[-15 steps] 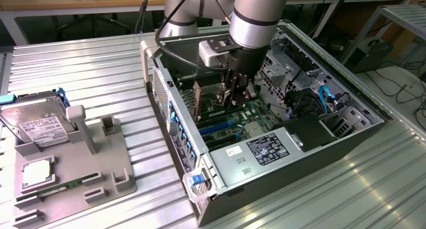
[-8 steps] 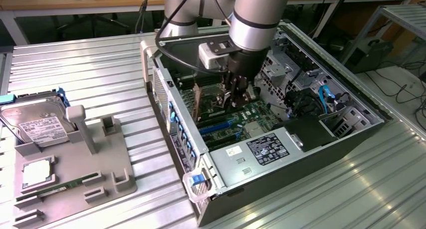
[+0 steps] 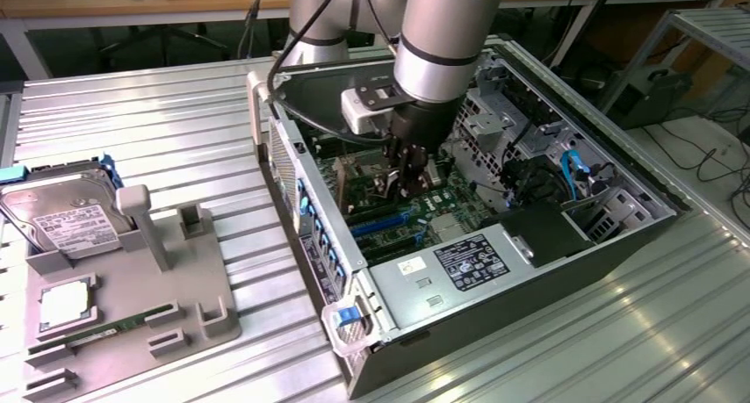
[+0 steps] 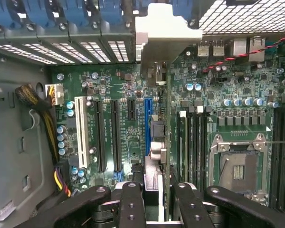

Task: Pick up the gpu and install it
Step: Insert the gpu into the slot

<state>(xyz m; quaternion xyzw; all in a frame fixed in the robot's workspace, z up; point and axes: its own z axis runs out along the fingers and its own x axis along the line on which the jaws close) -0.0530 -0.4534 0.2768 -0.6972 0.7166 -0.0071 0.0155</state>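
Note:
My gripper (image 3: 410, 176) reaches down into the open computer case (image 3: 609, 245), over the motherboard (image 3: 436, 205). It is shut on the gpu (image 4: 159, 142), a thin dark card seen edge-on between the black fingers (image 4: 131, 204). The card's silver bracket (image 4: 167, 33) points toward the case's rear slot openings. In the wrist view the card hangs just above the motherboard (image 4: 228, 80), lined up close beside the blue expansion slot (image 4: 147, 126). I cannot tell whether its edge touches the slot.
A grey holder tray (image 3: 176, 280) stands at the exterior view's left with a silver hard drive (image 3: 65, 219), a processor chip (image 3: 65, 302) and a green memory stick (image 3: 111, 326). Inside the case are a white slot (image 4: 80, 133), the processor socket (image 4: 237, 168), power cables (image 4: 47, 123) and a blue cable (image 3: 574, 170).

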